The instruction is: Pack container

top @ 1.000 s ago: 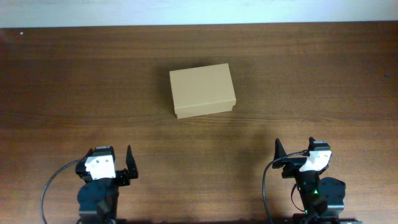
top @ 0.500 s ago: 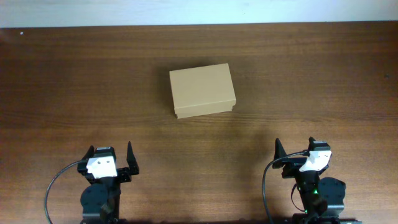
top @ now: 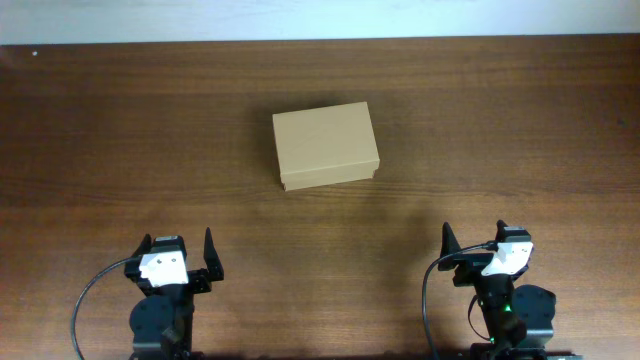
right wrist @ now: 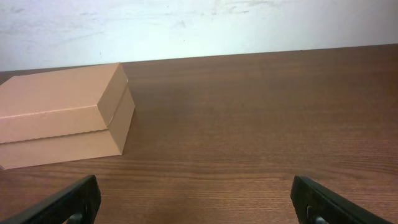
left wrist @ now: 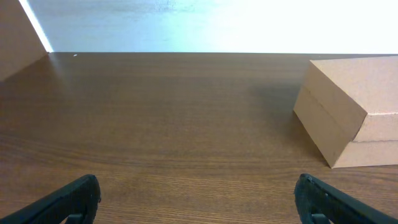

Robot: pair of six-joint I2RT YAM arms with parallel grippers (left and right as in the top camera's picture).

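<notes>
The container (top: pixel 326 146) is a plain tan cardboard box with its lid shut, lying on the brown wooden table (top: pixel 120 130) a little beyond the middle. It shows at the right of the left wrist view (left wrist: pixel 351 109) and at the left of the right wrist view (right wrist: pixel 62 115). My left gripper (top: pixel 177 246) is open and empty near the front edge, well short of the box; its fingers frame bare wood (left wrist: pixel 199 200). My right gripper (top: pixel 475 240) is also open and empty near the front edge (right wrist: pixel 196 202). No other objects for packing are in view.
A pale wall (top: pixel 300 18) runs along the table's far edge. Black cables (top: pixel 85 305) loop beside each arm base at the front.
My left arm has turned slightly and now points straight ahead. The box and the right arm have not moved.
</notes>
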